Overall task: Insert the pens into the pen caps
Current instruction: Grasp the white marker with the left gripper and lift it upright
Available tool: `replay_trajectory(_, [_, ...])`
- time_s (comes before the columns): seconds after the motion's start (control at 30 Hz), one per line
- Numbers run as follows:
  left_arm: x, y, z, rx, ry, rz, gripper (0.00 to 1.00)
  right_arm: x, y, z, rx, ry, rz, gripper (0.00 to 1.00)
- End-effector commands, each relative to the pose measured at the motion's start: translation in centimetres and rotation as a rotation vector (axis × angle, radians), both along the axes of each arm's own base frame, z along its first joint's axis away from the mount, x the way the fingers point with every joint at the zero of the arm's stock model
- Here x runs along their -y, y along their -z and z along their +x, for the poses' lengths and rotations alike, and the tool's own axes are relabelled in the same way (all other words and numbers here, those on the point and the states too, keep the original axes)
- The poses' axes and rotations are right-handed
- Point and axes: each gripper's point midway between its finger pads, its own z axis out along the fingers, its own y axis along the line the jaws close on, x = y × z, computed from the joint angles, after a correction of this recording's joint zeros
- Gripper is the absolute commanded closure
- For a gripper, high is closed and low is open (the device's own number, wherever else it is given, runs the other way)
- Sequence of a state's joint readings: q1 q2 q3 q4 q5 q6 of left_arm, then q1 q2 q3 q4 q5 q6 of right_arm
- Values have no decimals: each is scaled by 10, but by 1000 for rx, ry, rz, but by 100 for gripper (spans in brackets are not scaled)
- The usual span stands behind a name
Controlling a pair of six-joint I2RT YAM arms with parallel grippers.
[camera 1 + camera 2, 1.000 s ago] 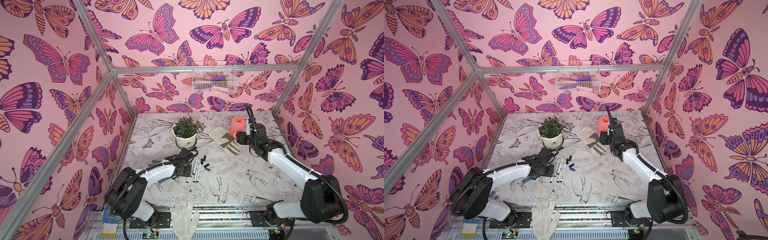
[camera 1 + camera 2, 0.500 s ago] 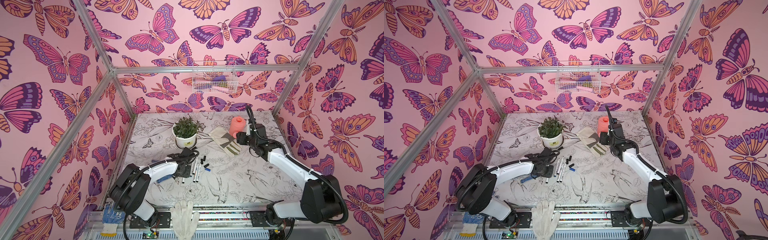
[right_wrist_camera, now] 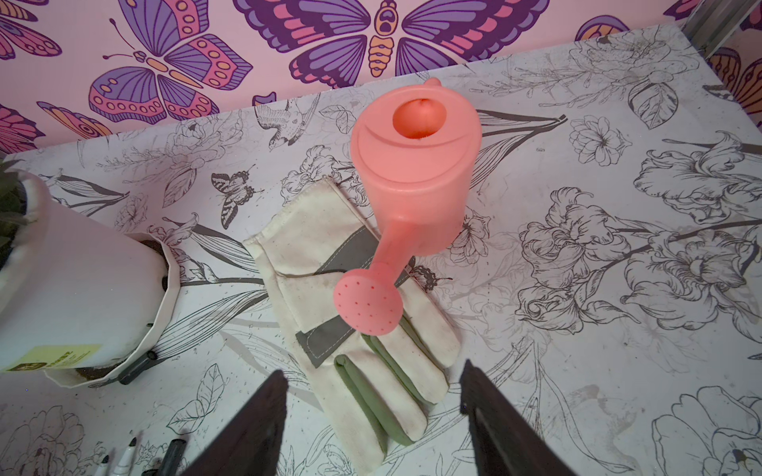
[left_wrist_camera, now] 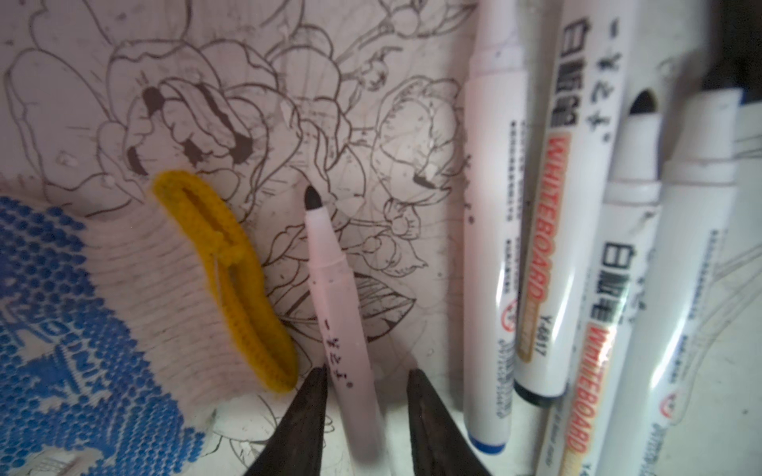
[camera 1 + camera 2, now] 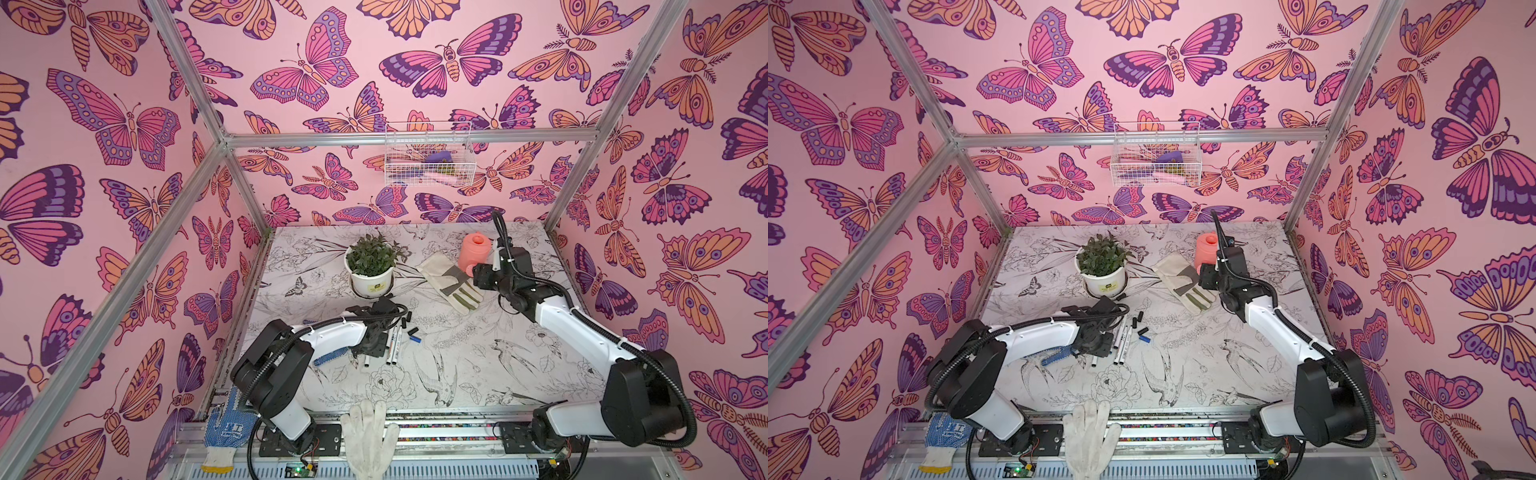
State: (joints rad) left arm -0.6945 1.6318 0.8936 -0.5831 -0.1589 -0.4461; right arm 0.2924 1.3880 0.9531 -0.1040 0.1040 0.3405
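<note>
Several white-barrelled pens (image 5: 394,347) lie side by side left of the table's middle in both top views, also the pens (image 5: 1121,345). Black pen caps (image 5: 405,321) and a blue cap (image 5: 414,338) lie just beyond them. My left gripper (image 4: 367,373) is down over the leftmost pen (image 4: 334,288). Its jaws straddle the barrel: one finger touches it and a gap remains at the other. The pen's dark tip is bare. My right gripper (image 3: 373,371) hangs open and empty above a cream garden glove (image 3: 363,329), far from the pens.
A blue-dotted glove (image 4: 82,329) with a yellow cuff lies right beside the straddled pen. A potted plant (image 5: 370,266) and a pink watering can (image 5: 473,251) stand at the back. A white glove (image 5: 365,432) lies at the front edge. A wire basket (image 5: 428,156) hangs on the back wall.
My left gripper's jaws have narrowed around the pen and the left arm has shifted slightly. The right arm has not moved.
</note>
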Motion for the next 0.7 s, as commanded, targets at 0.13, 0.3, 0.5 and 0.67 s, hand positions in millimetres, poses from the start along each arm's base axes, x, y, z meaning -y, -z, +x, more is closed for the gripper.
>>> replay_trajectory(0.13, [-10,14,-10,-56,-38,60,80,-4,-15,3,19,0,9,32])
replay_trajectory(0.3, [-7,5,3,-26,-55,30,100,-15,-17,2,17,-36,38,32])
replay_trajectory(0.5, [31,-52,38,176,28,-223,100,-83,-30,-17,27,-281,130,32])
replay_trajectory(0.67, [63,-120,65,467,47,-544,100,-167,-50,-57,-18,-637,313,34])
